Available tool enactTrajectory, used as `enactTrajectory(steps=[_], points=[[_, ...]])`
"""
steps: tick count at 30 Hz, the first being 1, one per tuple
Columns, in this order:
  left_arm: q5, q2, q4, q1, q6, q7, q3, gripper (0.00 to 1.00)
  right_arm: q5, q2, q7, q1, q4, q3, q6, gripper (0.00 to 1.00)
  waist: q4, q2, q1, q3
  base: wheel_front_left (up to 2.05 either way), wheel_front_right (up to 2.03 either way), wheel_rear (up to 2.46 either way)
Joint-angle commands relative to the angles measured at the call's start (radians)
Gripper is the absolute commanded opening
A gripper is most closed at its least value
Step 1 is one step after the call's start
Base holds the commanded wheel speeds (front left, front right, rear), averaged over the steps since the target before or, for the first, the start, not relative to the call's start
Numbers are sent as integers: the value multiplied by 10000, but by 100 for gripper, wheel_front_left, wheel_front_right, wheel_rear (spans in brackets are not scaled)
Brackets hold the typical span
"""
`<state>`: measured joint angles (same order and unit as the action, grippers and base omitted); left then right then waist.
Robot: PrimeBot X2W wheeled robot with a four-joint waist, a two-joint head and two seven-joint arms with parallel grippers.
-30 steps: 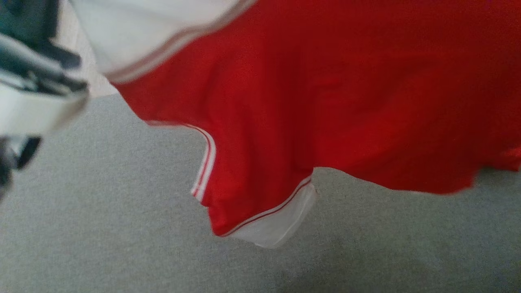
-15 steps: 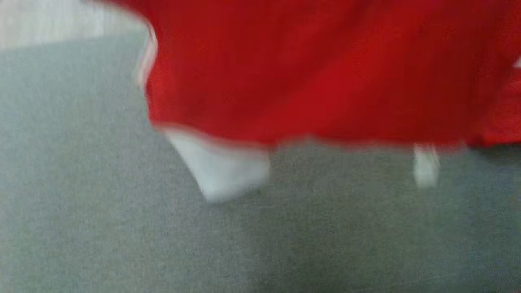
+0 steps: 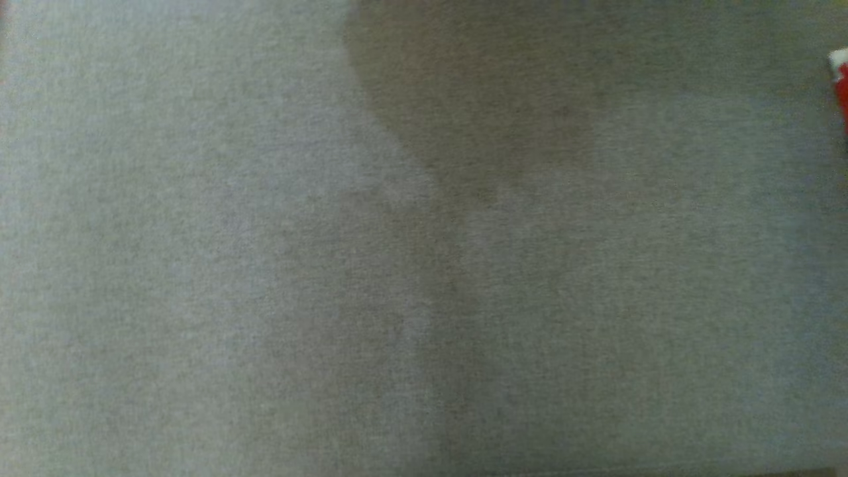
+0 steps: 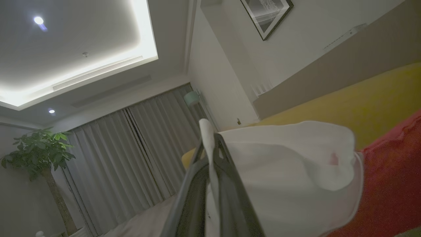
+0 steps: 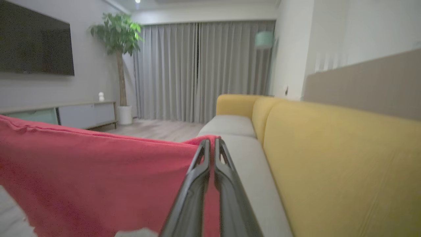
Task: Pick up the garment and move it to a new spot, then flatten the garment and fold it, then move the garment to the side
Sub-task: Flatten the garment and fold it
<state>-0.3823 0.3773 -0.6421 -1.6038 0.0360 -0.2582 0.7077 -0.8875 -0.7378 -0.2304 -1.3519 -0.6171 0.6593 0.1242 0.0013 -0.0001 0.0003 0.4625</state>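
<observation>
— Noting the left gripper (image 4: 210,146) first: in the left wrist view we are seeing its two dark fingers pressing together on a white fold of the garment (image 4: 289,177), with a thin strip of cloth poking up past the tips.
— Agreed, we are reading that as clamped on the cloth. The white panel is bulging to the right of the fingers, red fabric is filling the lower right corner of that frame, and a yellow sofa back (image 4: 361,95) is running behind it.
— And the right gripper (image 5: 212,144)?
— Same story. In the right wrist view its fingers are pinching a red edge between the tips, with hardly a gap. From there the cloth's top edge is running taut towards the left edge of the frame.
— Head view?
— We are looking down at a grey fabric surface (image 3: 199,265), with a shadow (image 3: 464,99) lying across its upper middle. Of another red piece we are catching a small red-and-white scrap at the upper right edge, blurred.
— Background?
— We are logging grey curtains (image 5: 204,69) and a potted plant (image 5: 116,33) along the top of the right wrist frame, and a dark screen (image 5: 33,46) at upper left.
</observation>
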Motion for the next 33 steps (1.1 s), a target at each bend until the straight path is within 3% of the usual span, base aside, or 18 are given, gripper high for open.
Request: enactTrajectory(steps=[1,6,11,18,26,33], points=[[73,503,575,477,-31,-28,-239,0,17,-60,-136,529,-50,294,65,0,235,1,-3,280,0,0,0],[215,745,1914,2437,-13,-32,-286,0,-407,-32,-242,1452,-436,809,65,0,354,1,-3,133,0,0,0],[13,1368,3600,5892,-63,-34,-211,0,-988,12,-300,3233,-468,1363,65,0,230,1,-3,-777,0,0,0],[-599,2247,5125,10543,222,-34,374,0,-1170,-149,-311,6068,5,1540,65,0,-19,1,-3,-2178,0,0,0],[-1398,2665,6360,13944,1076,70,978,0,-751,-215,-312,9096,1070,643,65,0,-240,1,-3,-3270,0,0,0],[-1886,3180,7110,15560,1548,77,1014,0,-195,-278,-313,11838,2106,-507,65,0,-287,1,-3,-3720,0,0,0]])
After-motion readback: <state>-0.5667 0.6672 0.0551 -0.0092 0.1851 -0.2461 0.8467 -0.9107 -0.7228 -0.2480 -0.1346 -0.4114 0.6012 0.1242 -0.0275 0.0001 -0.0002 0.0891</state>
